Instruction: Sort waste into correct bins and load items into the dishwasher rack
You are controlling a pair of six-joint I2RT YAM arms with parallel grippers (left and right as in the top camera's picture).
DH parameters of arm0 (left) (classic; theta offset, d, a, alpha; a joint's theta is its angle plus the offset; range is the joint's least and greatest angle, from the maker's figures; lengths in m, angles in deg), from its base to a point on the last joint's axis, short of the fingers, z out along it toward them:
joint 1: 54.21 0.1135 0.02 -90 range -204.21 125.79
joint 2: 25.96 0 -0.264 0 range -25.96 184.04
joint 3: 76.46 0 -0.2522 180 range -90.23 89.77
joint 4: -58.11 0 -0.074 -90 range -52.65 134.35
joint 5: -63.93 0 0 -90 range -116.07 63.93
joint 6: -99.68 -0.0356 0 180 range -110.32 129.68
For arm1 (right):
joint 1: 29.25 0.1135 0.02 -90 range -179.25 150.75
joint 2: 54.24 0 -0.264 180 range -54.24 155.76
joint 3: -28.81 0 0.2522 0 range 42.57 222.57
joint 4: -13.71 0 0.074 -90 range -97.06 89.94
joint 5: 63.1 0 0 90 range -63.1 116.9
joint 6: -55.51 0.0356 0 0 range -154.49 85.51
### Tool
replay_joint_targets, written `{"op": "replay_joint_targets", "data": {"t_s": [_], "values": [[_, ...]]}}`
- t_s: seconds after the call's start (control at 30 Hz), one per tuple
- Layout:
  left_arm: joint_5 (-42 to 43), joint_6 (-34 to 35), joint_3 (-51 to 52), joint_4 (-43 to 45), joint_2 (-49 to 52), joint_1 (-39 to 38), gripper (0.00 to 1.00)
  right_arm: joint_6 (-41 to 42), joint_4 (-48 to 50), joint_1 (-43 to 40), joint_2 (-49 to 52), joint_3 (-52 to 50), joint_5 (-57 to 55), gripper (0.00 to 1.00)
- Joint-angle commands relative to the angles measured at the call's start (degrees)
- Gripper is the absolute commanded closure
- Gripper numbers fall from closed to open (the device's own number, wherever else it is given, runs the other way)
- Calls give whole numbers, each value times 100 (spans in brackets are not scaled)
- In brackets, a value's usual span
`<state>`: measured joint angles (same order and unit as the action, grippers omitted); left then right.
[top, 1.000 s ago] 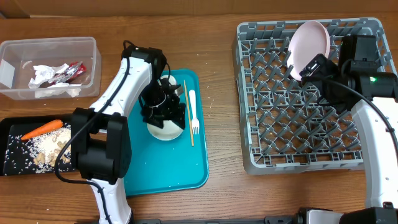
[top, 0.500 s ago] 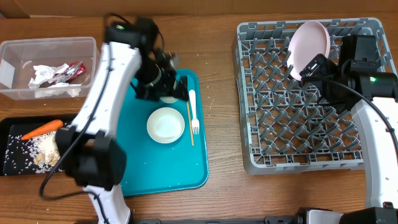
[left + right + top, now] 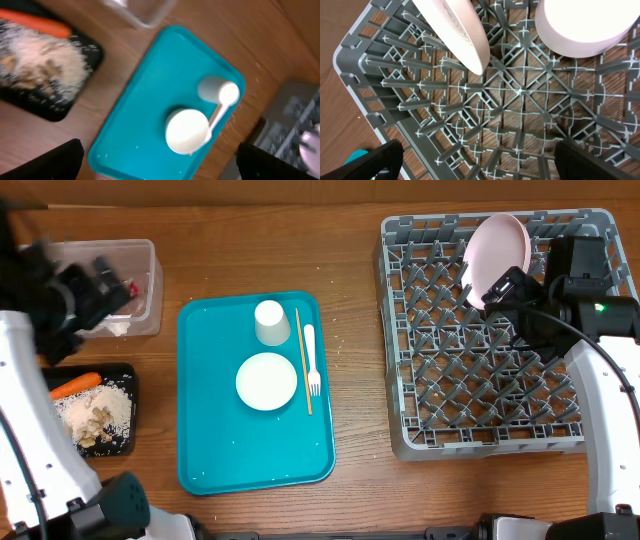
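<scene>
Both end effectors (image 3: 159, 162) (image 3: 477, 162) aloft, apparently open

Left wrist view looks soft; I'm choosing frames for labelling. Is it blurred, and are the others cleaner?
Left wrist: blurred throughout, cup and bowl edges smeared. Overhead: dishwasher rack sharp, only the left arm at top left smeared. Right wrist: rack pegs crisp, but a second bowl at top right is blown out white.

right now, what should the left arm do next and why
Probably make room for the right arm by drawing the open left hand further left, away from the flat teal plastic tray and the small white cup: it hovers empty by the clear plastic tub, while cup, round white bowl, white fork and wooden stick are not yet in the grey dishwasher rack.
</scene>
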<state>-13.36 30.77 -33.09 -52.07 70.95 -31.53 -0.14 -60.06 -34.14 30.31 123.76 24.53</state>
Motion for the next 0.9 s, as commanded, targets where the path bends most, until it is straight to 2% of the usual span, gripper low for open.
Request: {"op": "replay_joint_targets", "data": {"t_s": [0.0,0.17,0.27,0.33,0.37,0.43,0.53,0.73,0.87], "values": [[-376,317,168,-37,39,463,0,28,103,-17,2,-13,103,0],[-435,339,267,-37,96,944,0,33,264,-17,2,-13,651,0],[-433,339,267,-35,96,1060,0,50,-177,-17,2,-13,1727,0],[-435,339,267,-33,103,1069,0,114,-61,-15,0,-13,2900,0],[-433,341,267,-33,107,1069,0,-341,138,59,0,-13,3788,0],[-431,339,267,-33,107,1067,0,-1036,374,280,-4,-9,4478,0],[-634,345,267,-37,114,1069,0,-1126,378,977,-35,42,3834,0],[-695,1292,269,-39,227,1274,0,-1123,431,3075,-7,63,1471,0],[-723,1366,273,-37,302,1373,0,-1143,605,4380,160,63,431,0]]}}
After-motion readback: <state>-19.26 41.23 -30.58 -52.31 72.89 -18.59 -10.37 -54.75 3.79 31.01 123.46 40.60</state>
